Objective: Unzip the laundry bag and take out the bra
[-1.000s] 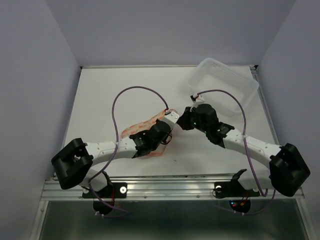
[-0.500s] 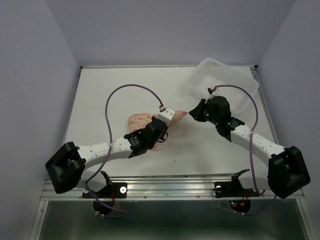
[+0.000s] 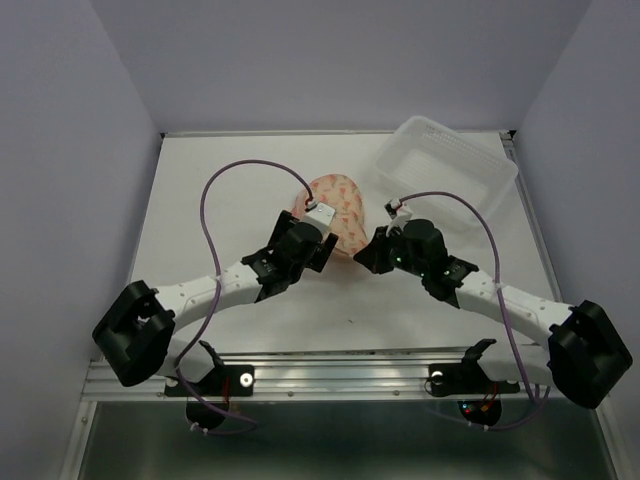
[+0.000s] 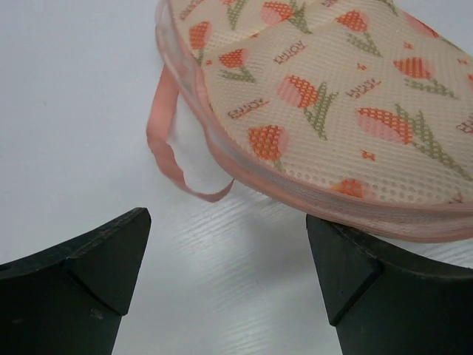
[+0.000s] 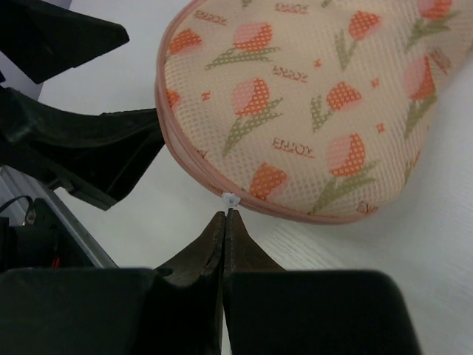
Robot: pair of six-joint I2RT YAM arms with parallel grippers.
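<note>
Laundry bag just beyond left pincer

**Place:** robot lab, an enclosed test cell.

**Evidence, as seen from above:**
- White surface, boxed on three sides by blank pale walls.
- Two white-and-black machines, left arm and right arm, bolted to a metal rail at the near edge.
- Purple cables looping in the open from wrists to bases.
- Small lit red and green lights below the rail.
- Loose goods: one printed bag held up by the right arm, one clear tub on the surface.
</note>
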